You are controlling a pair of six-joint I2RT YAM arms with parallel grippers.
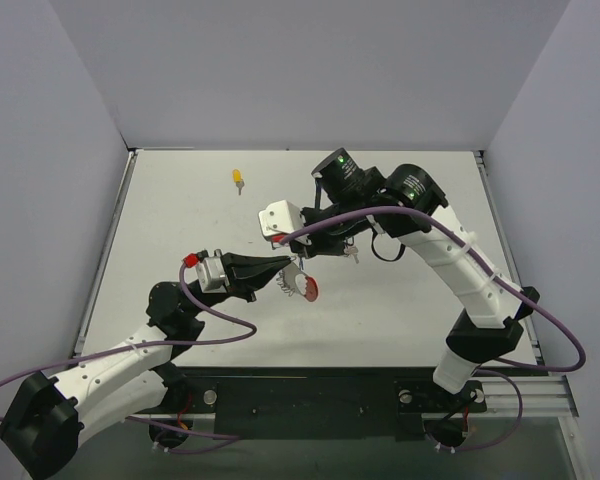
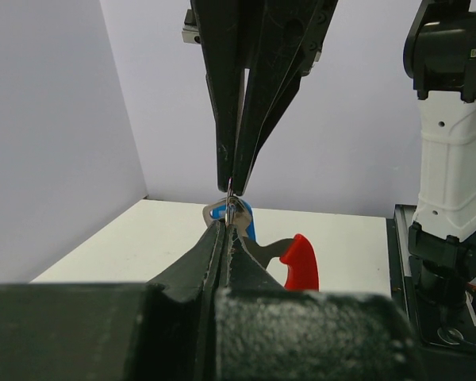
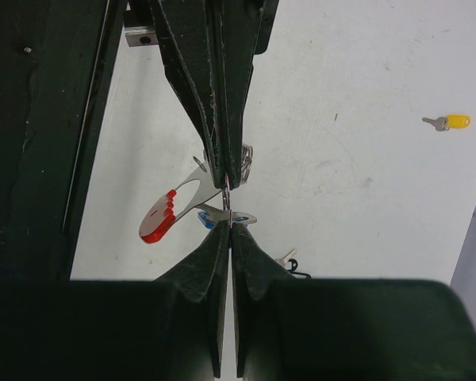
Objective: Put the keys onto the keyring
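Note:
Both grippers meet tip to tip above the table's middle. My left gripper (image 1: 293,273) (image 2: 230,225) is shut on the keyring (image 1: 308,290), whose silver plate with a red arc (image 2: 300,262) (image 3: 163,218) hangs beside its tips. My right gripper (image 1: 298,258) (image 3: 232,225) is shut on the ring's thin wire, seen edge-on between the two pairs of tips. The blue key (image 2: 248,222) (image 3: 205,223) lies crosswise right at the tips, apparently on the wire. Whether it is fully threaded is hidden.
A yellow-headed key (image 1: 238,178) (image 3: 452,121) lies at the far left-centre of the table. A black-headed key (image 3: 295,270) (image 1: 353,253) lies just under the right arm. Grey walls close in the table on three sides.

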